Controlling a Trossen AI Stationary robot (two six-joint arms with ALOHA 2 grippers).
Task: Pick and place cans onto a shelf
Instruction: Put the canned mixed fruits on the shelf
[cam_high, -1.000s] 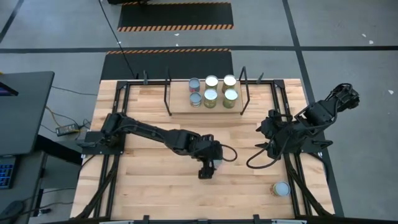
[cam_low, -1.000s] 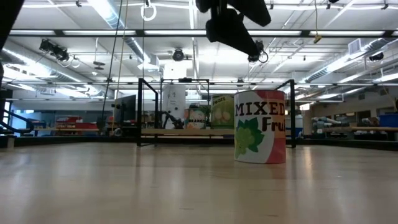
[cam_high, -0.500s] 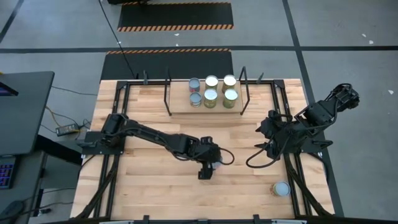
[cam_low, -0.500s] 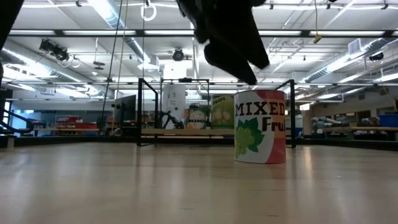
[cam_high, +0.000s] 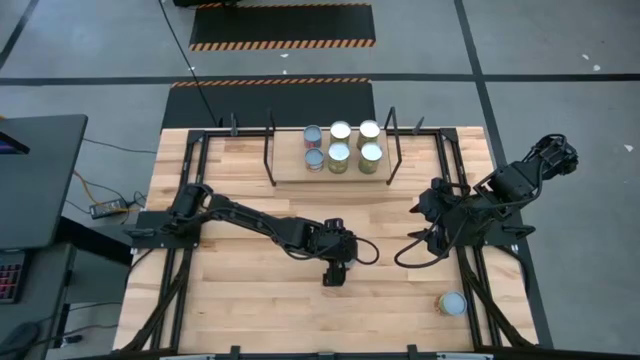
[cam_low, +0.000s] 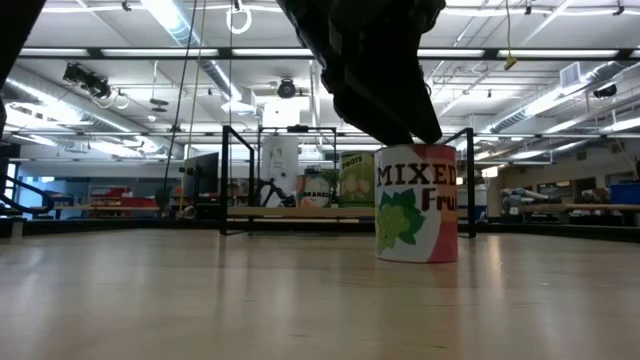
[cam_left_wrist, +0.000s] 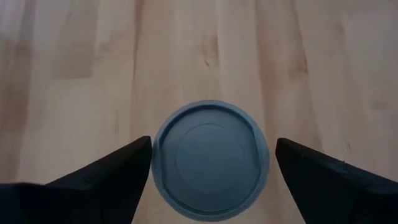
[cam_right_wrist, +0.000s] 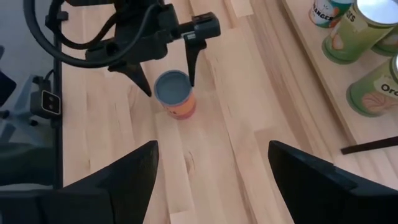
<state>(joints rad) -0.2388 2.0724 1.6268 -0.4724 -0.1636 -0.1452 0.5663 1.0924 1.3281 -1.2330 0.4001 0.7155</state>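
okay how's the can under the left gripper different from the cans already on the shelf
The can under the left gripper stands alone on the bare table, with the open left gripper straddling it; the cans on the shelf sit grouped together on the shelf, untouched. Its label is orange-red, while several shelf cans look green. All stand upright with round tops.

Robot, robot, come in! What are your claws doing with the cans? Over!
Left gripper open, jaws straddling a can mid-table, not closed. Right gripper waiting at right. Six cans on shelf; another can near front right. Nothing in the way.
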